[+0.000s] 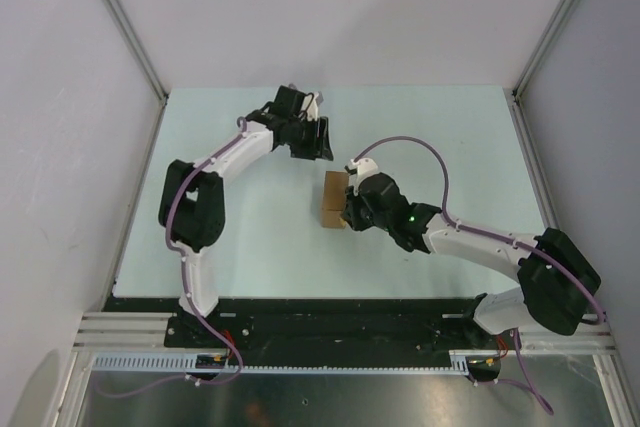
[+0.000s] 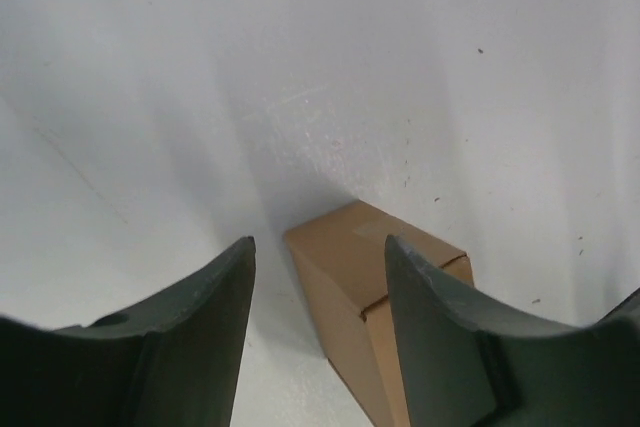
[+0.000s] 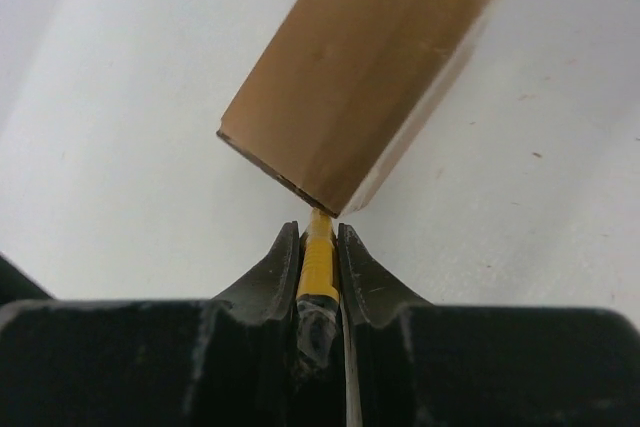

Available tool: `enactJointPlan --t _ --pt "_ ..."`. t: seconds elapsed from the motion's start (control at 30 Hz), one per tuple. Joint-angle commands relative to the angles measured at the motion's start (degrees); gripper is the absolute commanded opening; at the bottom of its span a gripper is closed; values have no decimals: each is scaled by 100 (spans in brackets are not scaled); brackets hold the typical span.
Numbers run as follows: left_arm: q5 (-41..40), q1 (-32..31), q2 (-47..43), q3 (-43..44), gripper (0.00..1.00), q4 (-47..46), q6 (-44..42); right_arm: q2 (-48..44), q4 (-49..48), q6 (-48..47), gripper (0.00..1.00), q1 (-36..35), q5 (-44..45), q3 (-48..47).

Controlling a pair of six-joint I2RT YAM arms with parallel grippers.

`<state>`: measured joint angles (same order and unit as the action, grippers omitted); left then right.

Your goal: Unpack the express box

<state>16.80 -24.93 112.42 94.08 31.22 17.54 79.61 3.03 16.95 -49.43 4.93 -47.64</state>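
My right gripper (image 3: 318,231), matt black plastic, is pinching a glossy yellow utility knife (image 3: 317,265); the express box (image 3: 370,67) is showing matt brown cardboard.

Soft, even light from above fills the overhead view: the pale green table (image 1: 250,247) is bright without glare, and the arms throw only faint shadows. From the left wrist, a broad grey shadow pools around the small brown cardboard box (image 2: 345,252), and the left gripper (image 2: 318,245) looks dark and slightly soft. From the right wrist, the box's top face is well lit, the slim yellow utility knife (image 3: 318,259) is sharp, and the right gripper (image 3: 318,232) is nearly featureless black.
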Motion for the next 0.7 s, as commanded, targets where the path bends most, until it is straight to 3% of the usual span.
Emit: enactJointPlan --t 0.0,0.37,0.67 --pt "771 49 131 181 58 7 -22 -33 -320 476 0 -14 974 26" --pt "1791 49 -431 -1030 47 -326 -5 -165 -320 450 0 398 1344 114" --pt "2055 41 -1125 -2068 44 -521 -31 -218 -425 133 0 785 1248 106"
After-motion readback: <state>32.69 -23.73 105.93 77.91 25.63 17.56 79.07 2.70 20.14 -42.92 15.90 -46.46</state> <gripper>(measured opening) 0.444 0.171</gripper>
